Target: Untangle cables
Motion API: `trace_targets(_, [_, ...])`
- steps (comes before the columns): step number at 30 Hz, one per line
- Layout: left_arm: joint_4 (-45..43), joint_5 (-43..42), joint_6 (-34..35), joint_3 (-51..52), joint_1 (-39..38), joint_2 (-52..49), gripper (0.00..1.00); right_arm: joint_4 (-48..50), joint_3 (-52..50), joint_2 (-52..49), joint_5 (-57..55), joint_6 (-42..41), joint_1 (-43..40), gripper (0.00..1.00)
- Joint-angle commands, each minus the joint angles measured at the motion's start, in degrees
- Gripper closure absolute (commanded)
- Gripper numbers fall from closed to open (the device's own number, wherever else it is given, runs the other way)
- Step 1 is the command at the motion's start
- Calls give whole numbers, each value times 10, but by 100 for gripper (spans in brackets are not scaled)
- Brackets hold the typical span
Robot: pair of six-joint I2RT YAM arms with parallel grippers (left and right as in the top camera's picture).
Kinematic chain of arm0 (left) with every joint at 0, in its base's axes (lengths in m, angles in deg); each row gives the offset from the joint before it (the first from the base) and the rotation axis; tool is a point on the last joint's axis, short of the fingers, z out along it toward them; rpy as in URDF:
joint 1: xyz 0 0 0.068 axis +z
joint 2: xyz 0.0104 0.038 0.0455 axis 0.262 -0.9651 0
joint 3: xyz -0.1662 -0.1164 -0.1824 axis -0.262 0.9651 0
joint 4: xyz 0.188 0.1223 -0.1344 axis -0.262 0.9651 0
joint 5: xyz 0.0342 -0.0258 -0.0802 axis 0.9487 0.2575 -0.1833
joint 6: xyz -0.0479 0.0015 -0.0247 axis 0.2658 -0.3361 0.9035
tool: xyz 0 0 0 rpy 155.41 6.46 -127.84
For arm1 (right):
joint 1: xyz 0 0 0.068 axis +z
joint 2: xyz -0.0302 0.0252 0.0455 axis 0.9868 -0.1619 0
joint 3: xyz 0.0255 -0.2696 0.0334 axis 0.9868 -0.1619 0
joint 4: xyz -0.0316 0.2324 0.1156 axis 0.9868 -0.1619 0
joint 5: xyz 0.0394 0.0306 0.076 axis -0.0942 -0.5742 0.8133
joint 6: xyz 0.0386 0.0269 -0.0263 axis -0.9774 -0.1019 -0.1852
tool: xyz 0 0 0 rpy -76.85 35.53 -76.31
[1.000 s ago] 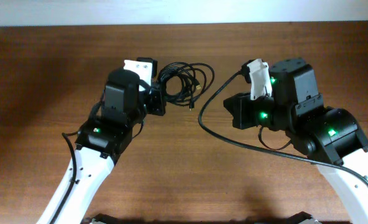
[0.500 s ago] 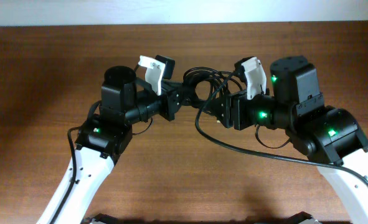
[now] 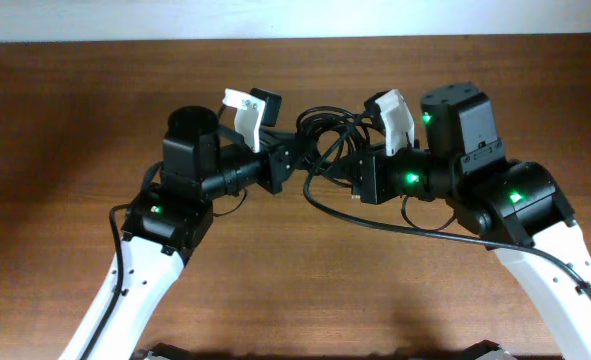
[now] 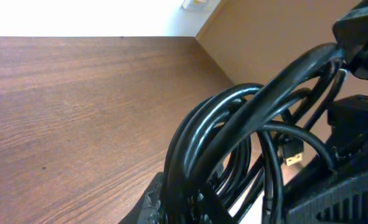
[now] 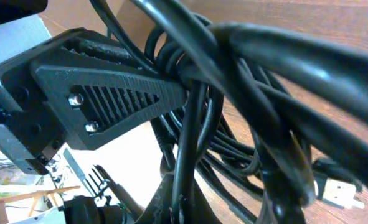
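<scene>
Since 1.0 s ago the R arm has closed in from the right and the L wrist has rolled. Both now meet at the cables (image 3: pixel 322 140), a coil held up off the bench (image 3: pixel 75 100) between the two wrists, toward the far edge.

L gripper (image 3: pixel 287 165): fingers pinch the coil's lower strands; in the L wrist view the loops (image 4: pixel 233 137) rise straight from them. R gripper (image 3: pixel 353 172): pushed in among the loops; fingers are pressed together.

Handling (est.): cords light, limp, smooth-jacketed, so likely to sag and slide. Plug (image 4: pixel 294 154) is rigid and apt to snag in loops. Best hold: one strand near a plug end, not the whole bundle, w/ L as anchor. Avoid the thicker arm cable (image 3: pixel 375 222).
</scene>
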Motion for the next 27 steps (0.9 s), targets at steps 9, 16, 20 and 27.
trace_targets(9, [58, 105, -21, -2, 2, 2, 100, -73, 11, 5, -243, -94, -2, 96])
trace_targets(16, [76, 165, -21, -2, 2, 2, 100, -104, 11, 24, -261, -105, -2, 96])
trace_targets(20, [87, 170, -20, -2, 2, 2, 100, -95, 11, 70, -260, -104, -2, 93])
trace_targets(27, [78, 134, 21, -2, 1, 2, 100, -82, 11, 115, -200, -102, -2, 22])
